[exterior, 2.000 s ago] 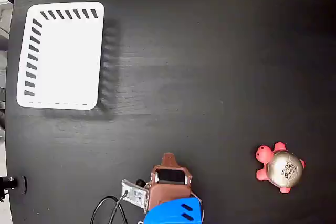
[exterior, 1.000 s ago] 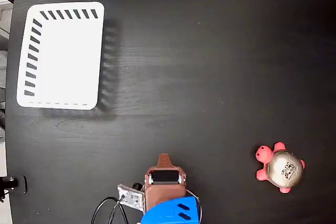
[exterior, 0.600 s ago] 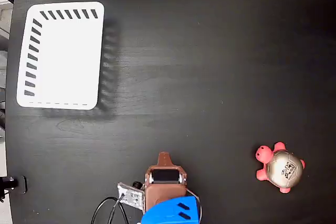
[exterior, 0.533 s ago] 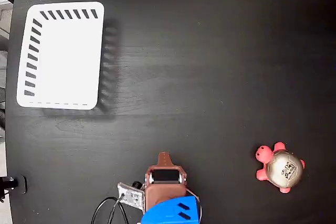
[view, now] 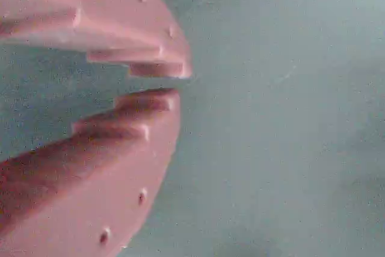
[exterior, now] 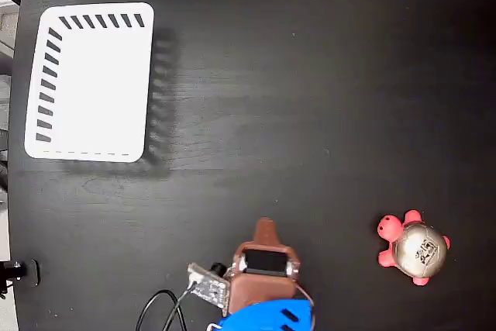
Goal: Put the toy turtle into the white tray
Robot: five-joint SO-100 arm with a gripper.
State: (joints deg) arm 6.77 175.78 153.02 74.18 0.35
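Observation:
The toy turtle (exterior: pixel 415 247), coral-red with a beige-gold shell, sits on the black table at the lower right of the fixed view, its head pointing left. The white tray (exterior: pixel 89 83) lies at the upper left with nothing in it. My brown gripper (exterior: pixel 266 229) is at the bottom centre, well left of the turtle and far below the tray. In the wrist view the gripper (view: pixel 174 83) has its two fingertips nearly touching, shut on nothing, over bare table. Neither turtle nor tray appears in the wrist view.
A black cable (exterior: pixel 159 308) loops at the bottom edge left of the arm, beside a small circuit board (exterior: pixel 208 283). The blue arm body (exterior: pixel 267 317) covers a small part of the bottom edge, near the centre. The table's left edge (exterior: pixel 17 191) runs just beyond the tray.
The gripper and arm have swung a little to the right along the bottom edge, toward the turtle's side. Turtle and tray have not moved.

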